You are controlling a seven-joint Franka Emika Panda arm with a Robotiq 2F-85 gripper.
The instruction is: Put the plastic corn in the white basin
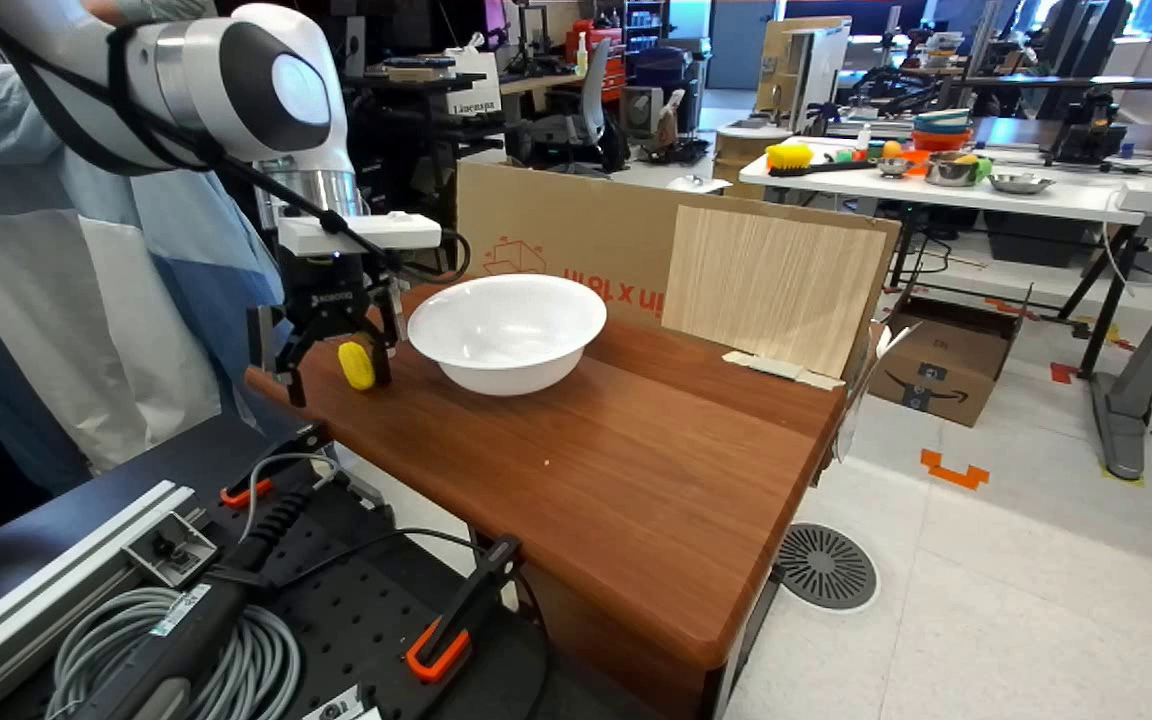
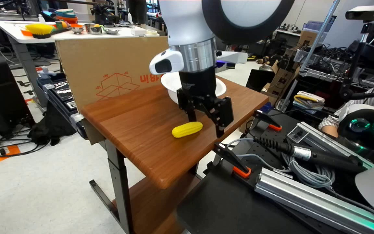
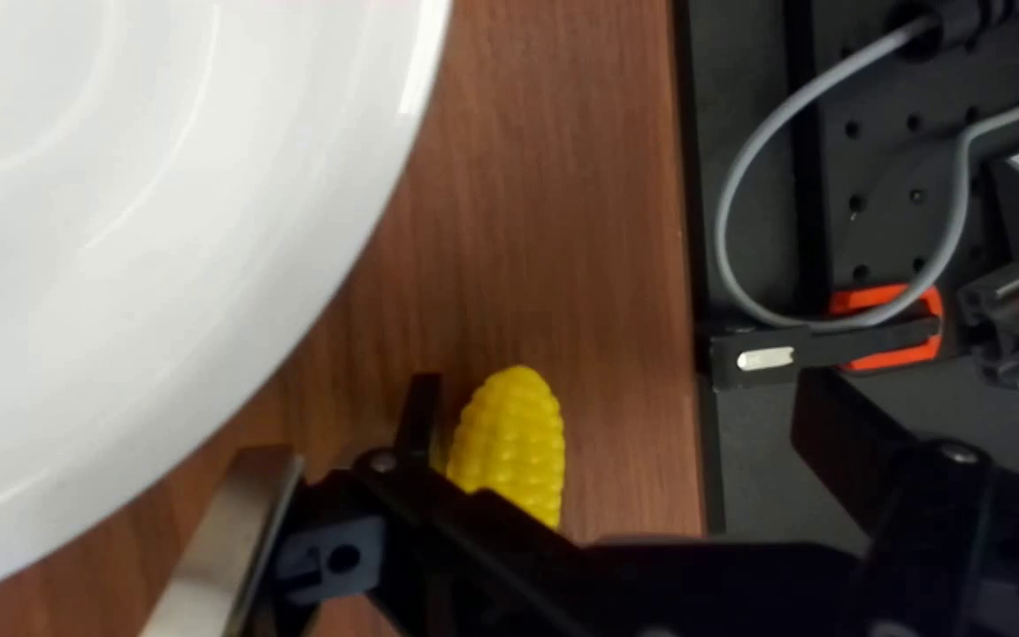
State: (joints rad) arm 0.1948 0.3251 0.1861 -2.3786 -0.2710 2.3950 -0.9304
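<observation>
One corn [image 2: 187, 129], one white basin [image 1: 508, 335] and two clamps [image 2: 234, 160] show.

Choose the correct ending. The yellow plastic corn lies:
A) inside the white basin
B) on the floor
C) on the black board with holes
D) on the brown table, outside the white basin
D: an exterior view shows the corn lying on the brown table, and the wrist view shows it outside the rim of the white basin.
</observation>
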